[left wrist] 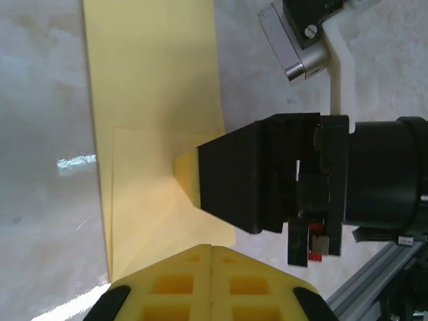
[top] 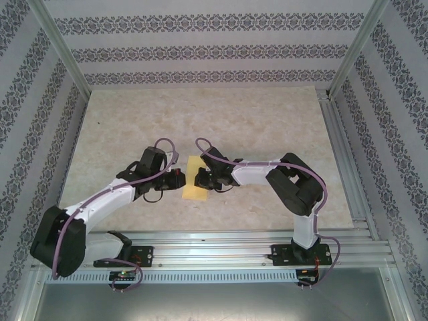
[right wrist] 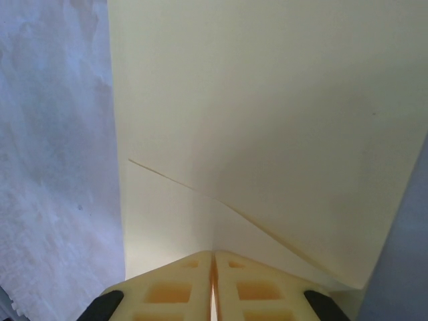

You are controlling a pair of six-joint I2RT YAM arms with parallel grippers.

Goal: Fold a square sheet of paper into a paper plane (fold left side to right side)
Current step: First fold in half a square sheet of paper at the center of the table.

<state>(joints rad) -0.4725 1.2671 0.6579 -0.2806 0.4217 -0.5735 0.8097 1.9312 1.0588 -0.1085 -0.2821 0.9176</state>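
The square sheet of paper (top: 194,184) lies as a narrow mustard-yellow folded strip at the table's middle, between the two grippers. My left gripper (top: 182,180) reaches it from the left. In the left wrist view its fingertips (left wrist: 200,257) are pressed together, shut, at the near corner of the paper (left wrist: 154,80). My right gripper (top: 200,178) comes in from the right; its yellow tip (left wrist: 186,171) rests on the sheet. In the right wrist view the right gripper (right wrist: 213,255) is shut, with a crease of the paper (right wrist: 267,100) running into its tips and a flap rising to the right.
The sheet sits on a pale marbled tabletop (top: 221,120). An aluminium rail (top: 221,242) carrying both arm bases runs along the near edge, and another rail (top: 340,150) lines the right side. Patterned walls enclose the table on three sides.
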